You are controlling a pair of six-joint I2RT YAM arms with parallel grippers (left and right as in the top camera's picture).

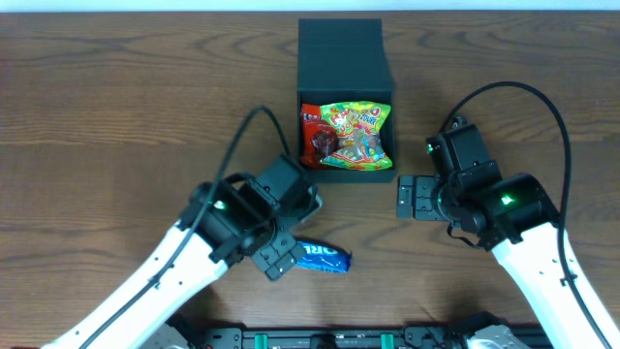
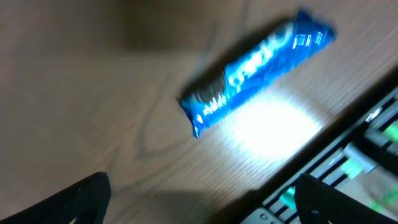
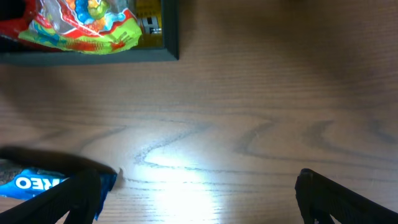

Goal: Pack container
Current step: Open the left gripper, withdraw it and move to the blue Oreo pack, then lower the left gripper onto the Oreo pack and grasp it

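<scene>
The container [image 1: 346, 173] is a dark square box at the table's back centre, its flap lid [image 1: 339, 44] folded open behind it. Inside lie a green candy packet [image 1: 360, 132] and a red packet [image 1: 314, 137]. A blue Oreo packet [image 1: 325, 258] lies flat on the table in front of the box. My left gripper [image 1: 280, 259] hovers over the packet's left end, open and empty. In the left wrist view the Oreo packet [image 2: 258, 68] lies ahead of the left gripper [image 2: 202, 205]. My right gripper [image 1: 408, 197] stands open to the right of the box, holding nothing.
The right wrist view shows the container's near corner [image 3: 169, 43] with the green packet [image 3: 81, 28] in it, and the Oreo packet's end [image 3: 31, 183] at lower left. A black rail with green lights [image 2: 367, 155] runs along the table's front edge.
</scene>
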